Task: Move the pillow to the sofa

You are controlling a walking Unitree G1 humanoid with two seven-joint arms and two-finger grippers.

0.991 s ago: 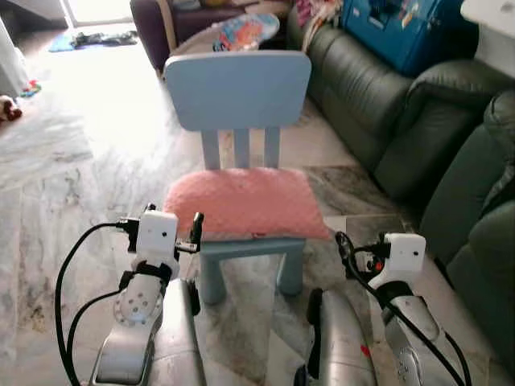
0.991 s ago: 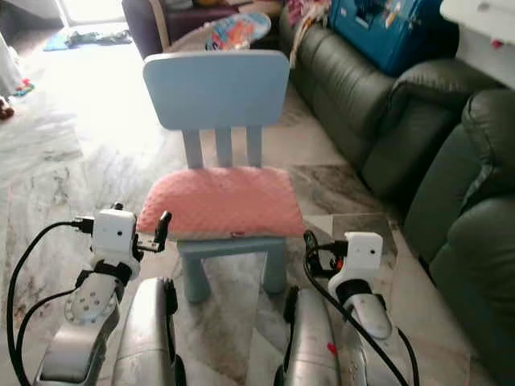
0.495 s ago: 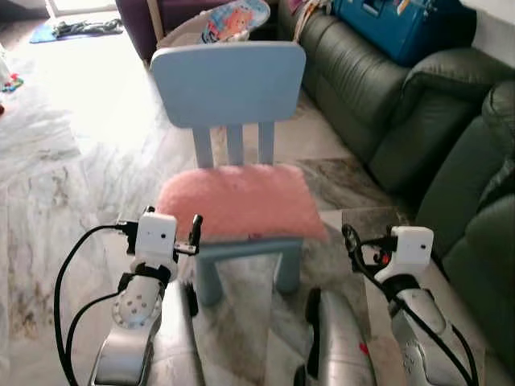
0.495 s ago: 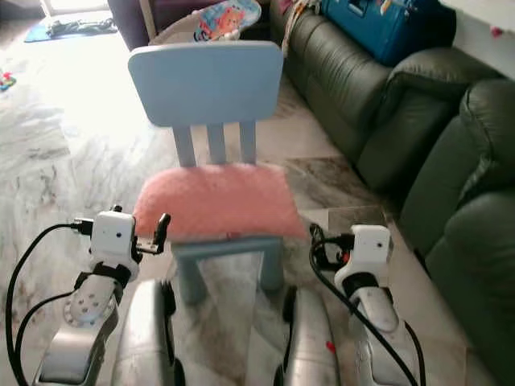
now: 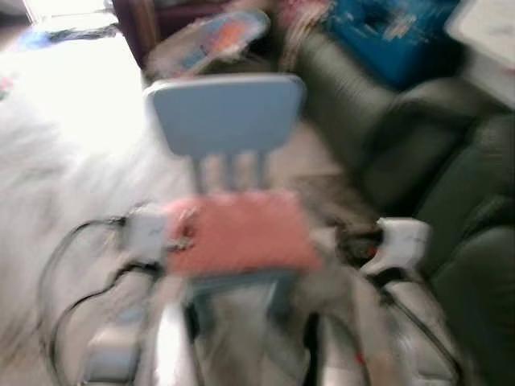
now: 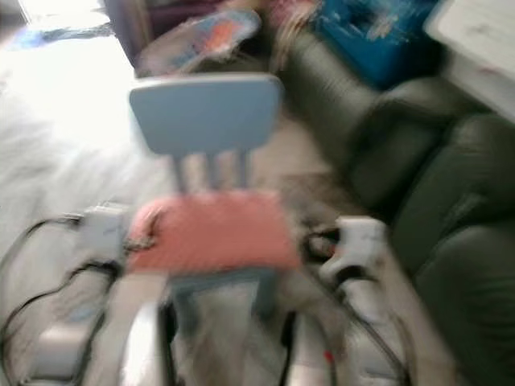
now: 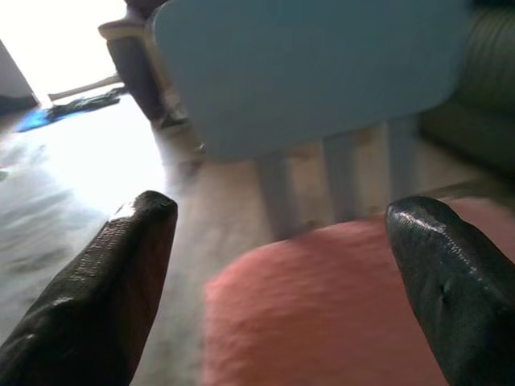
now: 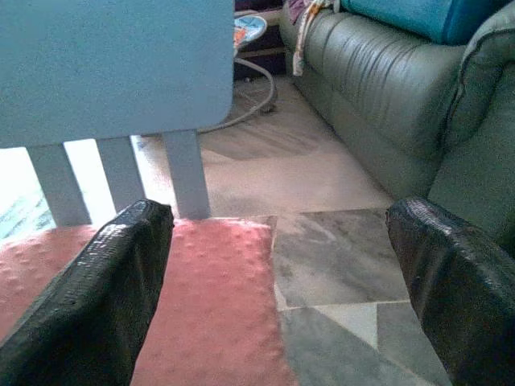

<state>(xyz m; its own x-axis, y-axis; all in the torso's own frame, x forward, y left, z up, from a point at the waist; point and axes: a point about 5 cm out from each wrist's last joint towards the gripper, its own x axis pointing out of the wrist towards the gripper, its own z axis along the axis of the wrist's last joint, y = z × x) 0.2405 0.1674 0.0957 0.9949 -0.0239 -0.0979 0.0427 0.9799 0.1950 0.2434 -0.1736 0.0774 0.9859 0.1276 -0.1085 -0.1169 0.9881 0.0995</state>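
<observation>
I'm looking down at a pale marble floor (image 5: pixel 72 161) in a living room, the head views blurred. A dark green leather sofa (image 5: pixel 451 177) runs along my right side, with a blue case (image 5: pixel 386 32) lying on its far end. In front of me stands a small light-blue child's chair (image 5: pixel 229 112), and the flat pink textured pillow (image 5: pixel 237 233) lies on its seat. My left gripper (image 7: pixel 278 265) sits at the pillow's left edge, its black fingers (image 7: pixel 105 297) spread wide, the pillow's far corner lying between them, not touching as far as I can tell. My right gripper (image 8: pixel 278 273) is at the pillow's right edge, released and wide open, one finger (image 8: pixel 88 305) over the pink fabric, the other (image 8: pixel 459 297) over bare floor towards the sofa. The chair's backrest and slats stand just behind the pillow.
</observation>
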